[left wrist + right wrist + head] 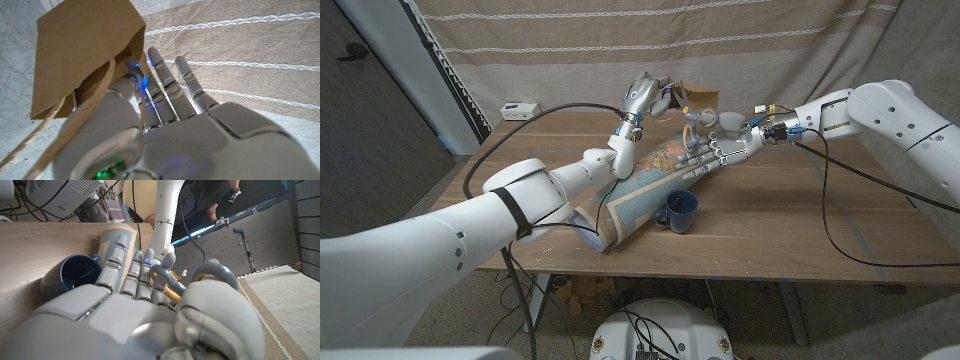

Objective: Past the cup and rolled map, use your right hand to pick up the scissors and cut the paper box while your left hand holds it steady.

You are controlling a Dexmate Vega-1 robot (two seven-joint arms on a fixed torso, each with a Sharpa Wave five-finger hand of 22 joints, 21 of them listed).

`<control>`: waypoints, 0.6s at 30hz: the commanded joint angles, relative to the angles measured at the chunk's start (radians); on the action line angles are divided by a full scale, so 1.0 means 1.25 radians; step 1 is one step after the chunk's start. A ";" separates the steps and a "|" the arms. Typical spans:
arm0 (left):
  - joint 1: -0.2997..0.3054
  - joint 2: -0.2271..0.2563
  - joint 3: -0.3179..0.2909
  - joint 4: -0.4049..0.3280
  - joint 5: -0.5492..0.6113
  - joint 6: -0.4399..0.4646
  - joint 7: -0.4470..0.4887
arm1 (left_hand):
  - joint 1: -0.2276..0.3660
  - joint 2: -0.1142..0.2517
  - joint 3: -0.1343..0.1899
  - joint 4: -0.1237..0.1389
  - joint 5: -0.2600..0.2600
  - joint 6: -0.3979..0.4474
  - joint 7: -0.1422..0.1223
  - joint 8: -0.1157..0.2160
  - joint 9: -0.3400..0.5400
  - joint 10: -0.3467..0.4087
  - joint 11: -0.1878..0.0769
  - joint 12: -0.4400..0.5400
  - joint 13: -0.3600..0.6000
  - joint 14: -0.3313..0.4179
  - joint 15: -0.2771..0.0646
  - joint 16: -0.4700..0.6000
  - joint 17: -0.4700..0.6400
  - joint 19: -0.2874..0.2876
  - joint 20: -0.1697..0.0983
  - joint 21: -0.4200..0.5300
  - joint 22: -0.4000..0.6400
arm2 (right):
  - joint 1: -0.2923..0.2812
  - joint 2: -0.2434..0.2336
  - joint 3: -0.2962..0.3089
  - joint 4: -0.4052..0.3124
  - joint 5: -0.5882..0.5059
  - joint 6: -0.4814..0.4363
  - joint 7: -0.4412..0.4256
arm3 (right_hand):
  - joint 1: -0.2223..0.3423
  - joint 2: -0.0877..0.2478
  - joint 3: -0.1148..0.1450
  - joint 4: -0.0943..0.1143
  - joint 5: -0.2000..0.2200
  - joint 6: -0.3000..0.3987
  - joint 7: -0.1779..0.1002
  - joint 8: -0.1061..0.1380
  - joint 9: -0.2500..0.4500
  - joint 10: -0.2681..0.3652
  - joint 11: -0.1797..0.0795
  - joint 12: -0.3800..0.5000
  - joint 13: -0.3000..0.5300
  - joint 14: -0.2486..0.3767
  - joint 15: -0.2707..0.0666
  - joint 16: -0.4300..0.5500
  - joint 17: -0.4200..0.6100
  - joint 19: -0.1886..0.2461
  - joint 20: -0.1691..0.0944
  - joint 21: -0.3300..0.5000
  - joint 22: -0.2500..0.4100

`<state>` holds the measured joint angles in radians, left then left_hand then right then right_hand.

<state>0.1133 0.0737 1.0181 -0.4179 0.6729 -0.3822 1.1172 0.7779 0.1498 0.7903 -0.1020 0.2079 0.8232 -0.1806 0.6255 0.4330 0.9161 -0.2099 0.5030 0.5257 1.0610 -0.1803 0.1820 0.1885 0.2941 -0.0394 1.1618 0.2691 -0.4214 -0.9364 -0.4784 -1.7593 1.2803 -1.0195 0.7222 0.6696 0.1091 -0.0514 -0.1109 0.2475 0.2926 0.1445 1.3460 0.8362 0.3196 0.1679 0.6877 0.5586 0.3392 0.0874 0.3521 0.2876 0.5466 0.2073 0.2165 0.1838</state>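
At the table's far middle my left hand [642,97] holds up a brown paper box [700,98] by its near side. In the left wrist view the box [85,45], with a twine handle, is pinched against my left hand [190,135]. My right hand [712,153] hovers just below the box, over the rolled map [635,200], gripping grey-handled scissors [692,130]. The right wrist view shows the scissors' grey loops [215,275] around the digits of my right hand [130,305]. A blue cup [678,210] stands in front of the map, near my right hand.
A small white device [520,110] sits at the table's back left corner. Black cables trail over the table on both sides. A curtain hangs behind the table. A person [210,200] appears in the right wrist view, beyond my left arm [165,215].
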 commanded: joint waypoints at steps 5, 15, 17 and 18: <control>0.029 0.003 -0.082 -0.026 0.078 -0.012 0.000 | 0.000 0.008 0.012 0.016 0.004 0.003 -0.002 0.004 0.001 0.006 -0.004 0.005 0.071 -0.003 -0.042 0.005 0.003 -0.006 -0.113 0.010 0.000 | -0.008 -0.008 0.017 0.011 0.006 -0.008 -0.041 | -0.010 -0.002 0.006 0.001 -0.001 -0.001 0.049 0.000 0.003 0.002 0.002 -0.005 0.003 0.000 0.000 0.002 -0.001 0.008 0.000 -0.004 0.002; 0.054 0.004 -0.145 -0.055 0.152 -0.012 0.000 | 0.000 0.009 0.014 0.015 0.004 0.004 -0.001 0.006 0.000 0.007 -0.004 0.005 0.070 -0.005 -0.042 0.006 0.003 -0.010 -0.113 0.015 -0.003 | -0.020 -0.016 0.037 0.014 0.015 -0.003 -0.069 | -0.011 -0.001 0.006 0.001 -0.001 0.002 0.049 0.001 0.004 0.003 0.002 -0.007 0.003 -0.001 0.001 0.002 -0.002 0.008 0.000 -0.004 0.002; 0.057 0.004 -0.153 -0.059 0.161 -0.014 0.000 | 0.000 0.009 0.014 0.015 0.004 0.003 -0.002 0.006 -0.001 0.006 -0.004 0.005 0.069 -0.005 -0.042 0.006 0.003 -0.010 -0.113 0.016 -0.004 | -0.022 -0.017 0.037 0.013 0.016 -0.004 -0.072 | -0.011 -0.001 0.006 0.001 -0.001 0.002 0.049 0.001 0.005 0.003 0.002 -0.008 0.004 0.001 0.003 0.003 -0.003 0.008 0.000 -0.004 0.002; 0.059 0.004 -0.157 -0.062 0.167 -0.013 0.000 | 0.000 0.009 0.013 0.015 0.004 0.003 -0.002 0.006 -0.001 0.006 -0.004 0.005 0.069 -0.005 -0.042 0.006 0.003 -0.010 -0.113 0.017 -0.004 | -0.024 -0.018 0.037 0.013 0.018 -0.005 -0.073 | -0.011 -0.001 0.006 0.001 -0.001 0.001 0.049 0.001 0.005 0.004 0.003 -0.008 0.004 0.000 0.002 0.002 -0.003 0.008 0.000 -0.005 0.002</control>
<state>0.1609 0.0780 0.8888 -0.4654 0.8054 -0.3946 1.1172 0.7779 0.1497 0.7905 -0.1022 0.2076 0.8226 -0.1807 0.6274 0.4303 0.9161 -0.2100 0.5032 0.5257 1.0595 -0.1820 0.1821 0.1885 0.2852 -0.0413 1.1763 0.2645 -0.4380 -0.9495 -0.4481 -1.7453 1.2922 -1.0272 0.6602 0.6617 0.1095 -0.0466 -0.1062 0.2475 0.2926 0.1445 1.3460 0.8381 0.3196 0.1679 0.6802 0.5584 0.3392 0.0874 0.3521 0.2830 0.5466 0.2073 0.2165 0.1838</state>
